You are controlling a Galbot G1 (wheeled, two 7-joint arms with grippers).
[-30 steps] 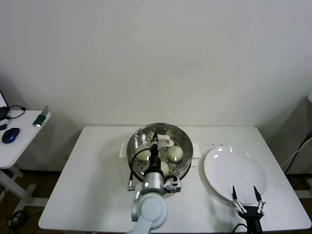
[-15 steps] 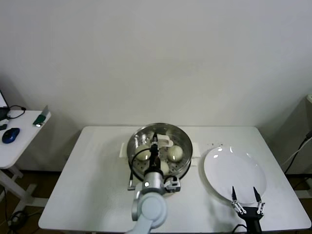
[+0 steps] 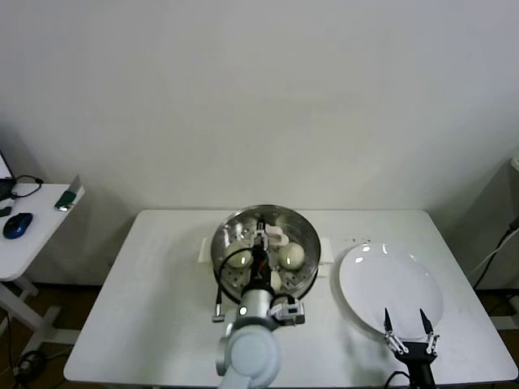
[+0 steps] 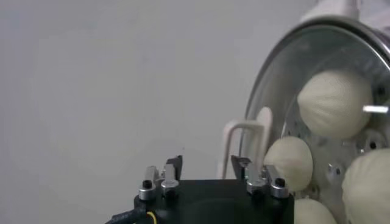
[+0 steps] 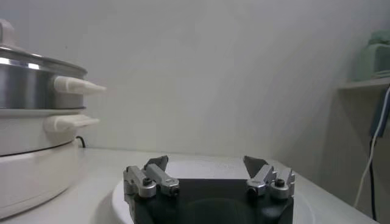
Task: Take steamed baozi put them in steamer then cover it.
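Note:
The steamer (image 3: 306,235) stands mid-table on its white base, with the cover on it; the cover's cream handle (image 3: 272,237) shows on top. Through the glass I see three baozi (image 3: 292,255) in the head view and several in the left wrist view (image 4: 334,103). My left gripper (image 3: 259,245) hovers over the steamer's near side, open and empty. In the left wrist view the left gripper (image 4: 207,163) is still around the cover's handle (image 4: 245,143). My right gripper (image 3: 404,322) is open and empty over the plate's front edge; it also shows in the right wrist view (image 5: 206,163).
A flat white plate (image 3: 389,279) lies right of the steamer. A black cable (image 3: 217,304) hangs from my left arm by the steamer's left front. A side table with a blue mouse (image 3: 18,224) stands at far left. The steamer's side handles (image 5: 76,86) show in the right wrist view.
My left arm has drawn back a little toward the table's front. The right arm has not moved.

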